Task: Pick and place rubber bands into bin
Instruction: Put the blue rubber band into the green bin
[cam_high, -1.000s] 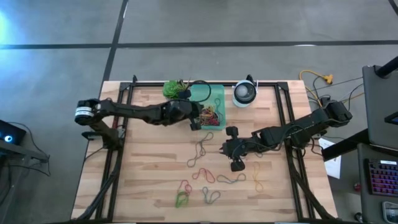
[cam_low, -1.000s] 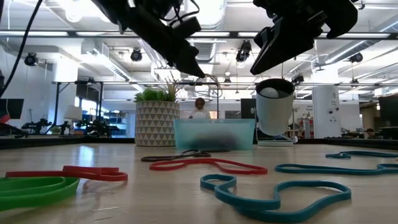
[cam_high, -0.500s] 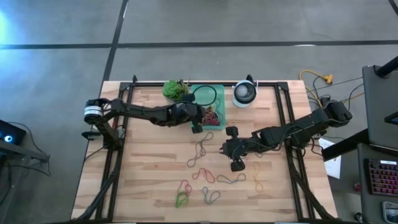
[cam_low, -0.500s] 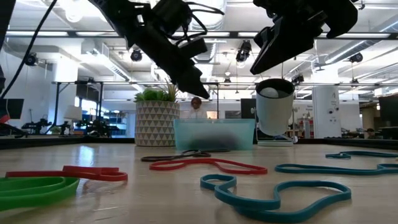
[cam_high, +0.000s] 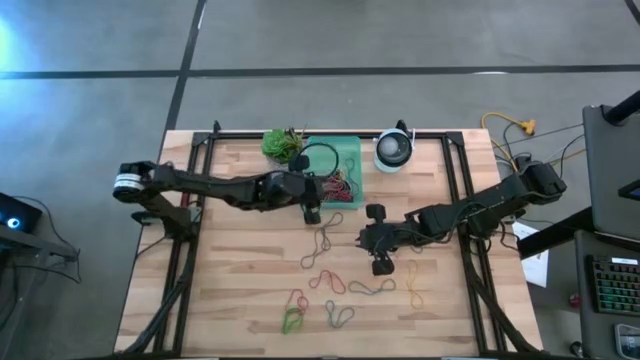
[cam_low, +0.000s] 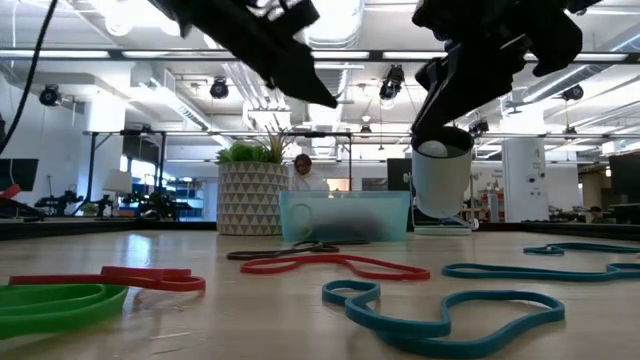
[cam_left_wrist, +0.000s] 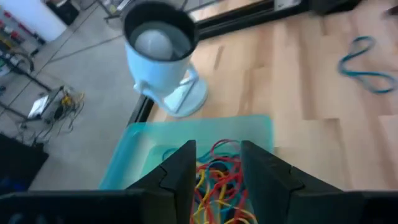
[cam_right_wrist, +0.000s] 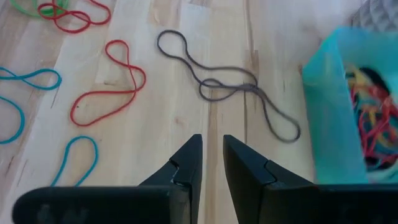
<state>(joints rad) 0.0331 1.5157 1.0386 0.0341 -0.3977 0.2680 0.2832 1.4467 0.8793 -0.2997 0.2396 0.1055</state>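
Observation:
The bin (cam_high: 346, 150) stands at the table's far middle, with a heap of red, yellow and dark rubber bands (cam_left_wrist: 219, 171) inside. Several more rubber bands lie flat on the wood: a grey one (cam_high: 325, 240) (cam_right_wrist: 230, 87), a red one (cam_high: 327, 281), a teal one (cam_high: 372, 287), a yellow one (cam_high: 415, 290) and a green one (cam_high: 292, 320). My left gripper (cam_high: 312, 207) (cam_left_wrist: 217, 165) hangs open above the bin's near left corner, with nothing between its fingers. My right gripper (cam_high: 364, 238) (cam_right_wrist: 212, 155) hovers just right of the grey band, its fingers a narrow gap apart and holding nothing.
A white pot with a green plant (cam_high: 282, 143) stands left of the bin. A round white-and-dark device (cam_high: 394, 150) (cam_left_wrist: 161, 50) stands right of it. Black frame rails (cam_high: 455, 180) run along the table's sides. Bare wood lies at the near right.
Seen from the low camera, my left gripper has dipped toward the bin and then come back up higher. The right gripper has dipped slightly, and the bands on the table have kept still.

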